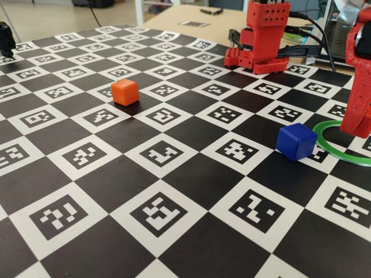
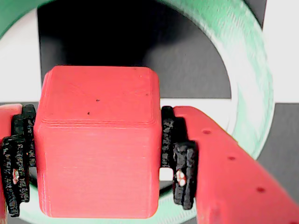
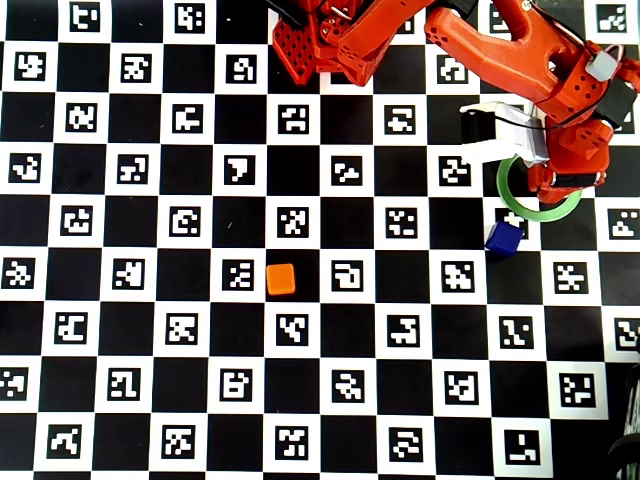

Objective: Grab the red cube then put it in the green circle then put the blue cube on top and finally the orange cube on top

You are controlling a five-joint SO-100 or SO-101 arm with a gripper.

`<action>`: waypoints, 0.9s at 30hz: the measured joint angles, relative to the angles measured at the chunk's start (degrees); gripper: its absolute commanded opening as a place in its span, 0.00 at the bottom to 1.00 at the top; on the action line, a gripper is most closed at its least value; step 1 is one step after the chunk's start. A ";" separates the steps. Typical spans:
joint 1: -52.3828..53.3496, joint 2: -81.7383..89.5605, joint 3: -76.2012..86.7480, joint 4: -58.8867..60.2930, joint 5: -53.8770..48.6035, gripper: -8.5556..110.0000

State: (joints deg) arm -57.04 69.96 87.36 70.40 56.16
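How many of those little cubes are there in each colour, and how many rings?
Red cube: 1, held between the arm's jaws
Blue cube: 1
Orange cube: 1
Green ring: 1
Total: 4 things, 3 of them cubes

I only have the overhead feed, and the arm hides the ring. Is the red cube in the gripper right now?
Observer: Yes. The wrist view shows the red cube clamped in the gripper, with a black pad pressed on each side.
Operator: Good. Is it lined up inside the ring?
Observer: Roughly. In the wrist view the ring arcs behind and to the right of the cube, and a strip of green also shows under the cube's near bottom edge, so it may sit off-centre.
Operator: Is it touching the board?
Observer: I cannot tell; the fixed view shows only the arm standing over the ring, not the cube.
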 measured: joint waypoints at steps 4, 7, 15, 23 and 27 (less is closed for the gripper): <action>0.00 0.00 1.23 -1.32 0.00 0.12; 0.00 -0.62 1.49 -2.11 0.09 0.12; 0.00 -0.97 1.49 -2.20 0.70 0.12; -1.23 -0.97 1.49 -1.76 1.85 0.25; -2.29 -1.05 1.49 -1.23 1.85 0.31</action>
State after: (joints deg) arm -59.33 68.91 88.86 69.17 58.01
